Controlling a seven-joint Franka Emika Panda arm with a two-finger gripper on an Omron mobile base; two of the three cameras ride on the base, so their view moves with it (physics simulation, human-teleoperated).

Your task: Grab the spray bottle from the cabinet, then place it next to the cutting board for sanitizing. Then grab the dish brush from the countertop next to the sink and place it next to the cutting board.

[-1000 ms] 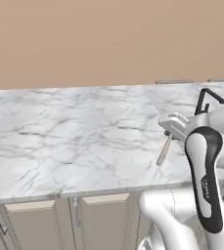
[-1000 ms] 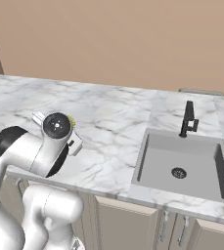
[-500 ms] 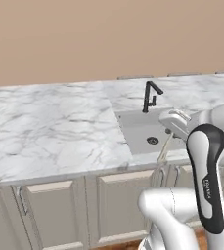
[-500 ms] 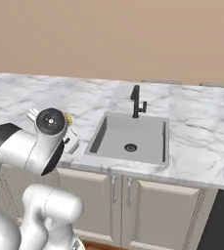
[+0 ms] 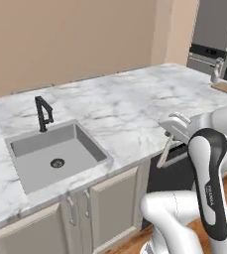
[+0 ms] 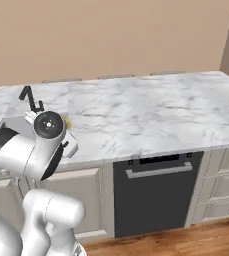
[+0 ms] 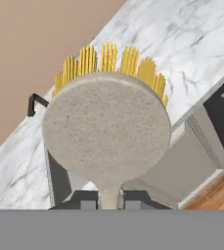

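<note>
Grey recessed sink (image 5: 55, 154) with thin black faucet (image 5: 42, 113) sits left in the white marble countertop (image 5: 130, 106); right of it, the gripper (image 5: 170, 130) is clamped on the pale yellow-bristled dish brush (image 7: 106, 132), whose handle base is hidden between the fingertips (image 7: 84, 199)

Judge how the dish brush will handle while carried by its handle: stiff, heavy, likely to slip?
The dish brush looks rigid: its thin handle runs straight from the tool. It is probably light, being small against the arm. Its broad round head sits far beyond the grip, so it might pivot if jolted.
</note>
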